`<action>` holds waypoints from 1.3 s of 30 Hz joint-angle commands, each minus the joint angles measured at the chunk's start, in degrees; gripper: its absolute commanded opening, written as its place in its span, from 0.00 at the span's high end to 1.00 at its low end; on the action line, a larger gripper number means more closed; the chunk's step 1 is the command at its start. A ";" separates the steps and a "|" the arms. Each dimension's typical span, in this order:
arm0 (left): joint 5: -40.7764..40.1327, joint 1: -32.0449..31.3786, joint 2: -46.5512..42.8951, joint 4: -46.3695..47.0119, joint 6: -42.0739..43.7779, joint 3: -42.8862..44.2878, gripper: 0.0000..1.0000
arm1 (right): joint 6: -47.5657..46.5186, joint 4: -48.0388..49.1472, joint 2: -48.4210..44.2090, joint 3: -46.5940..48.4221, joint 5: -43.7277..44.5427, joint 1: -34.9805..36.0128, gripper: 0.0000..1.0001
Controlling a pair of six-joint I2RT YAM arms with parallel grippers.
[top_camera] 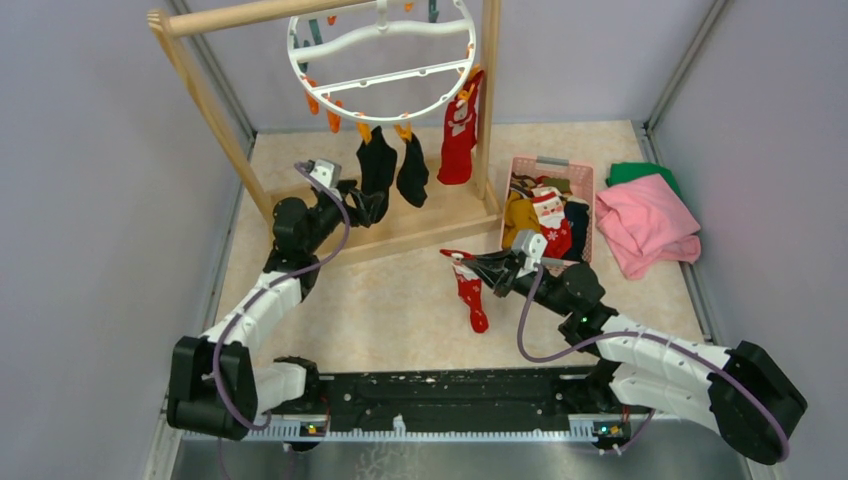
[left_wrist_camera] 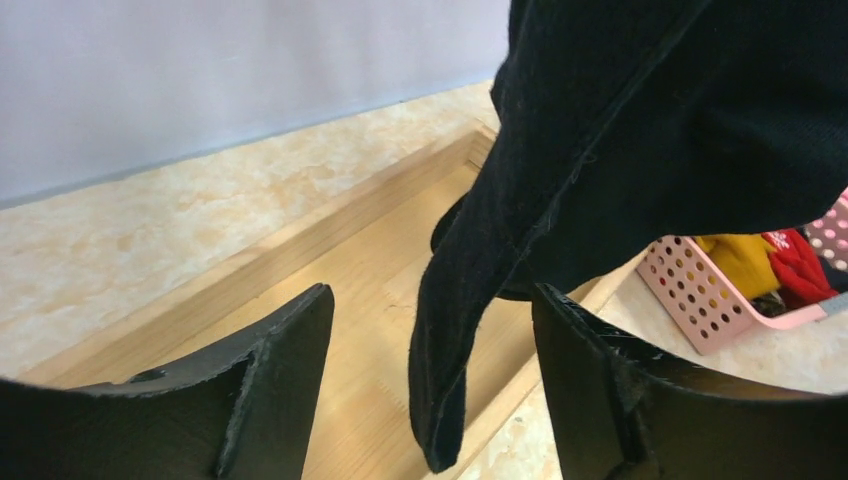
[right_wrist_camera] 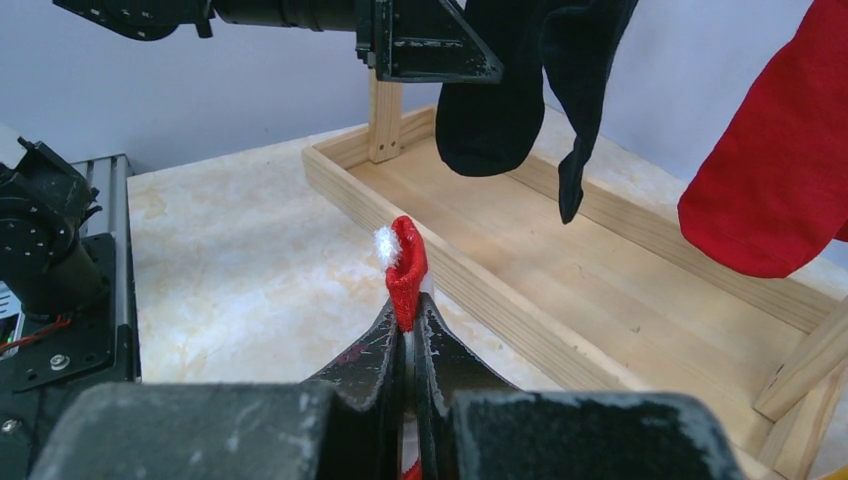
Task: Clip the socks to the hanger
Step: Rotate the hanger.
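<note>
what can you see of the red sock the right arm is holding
The red sock is soft-looking fabric, red with white markings and a fluffy white tuft poking above the right tool. That tool is shut on one end of it; the rest dangles over the table, on the near side of the wooden rack and apart from it. Whether its toe touches the table cannot be told.

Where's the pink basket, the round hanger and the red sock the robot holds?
pink basket (top_camera: 552,162): top view, far rim.
round hanger (top_camera: 385,121): top view, near rim.
red sock (top_camera: 470,290): top view, its middle.
</note>
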 commanded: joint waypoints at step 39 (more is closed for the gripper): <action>10.86 -24.55 20.75 5.79 15.97 25.02 1.00 | 0.25 0.45 -3.39 -1.31 5.42 -2.12 1.00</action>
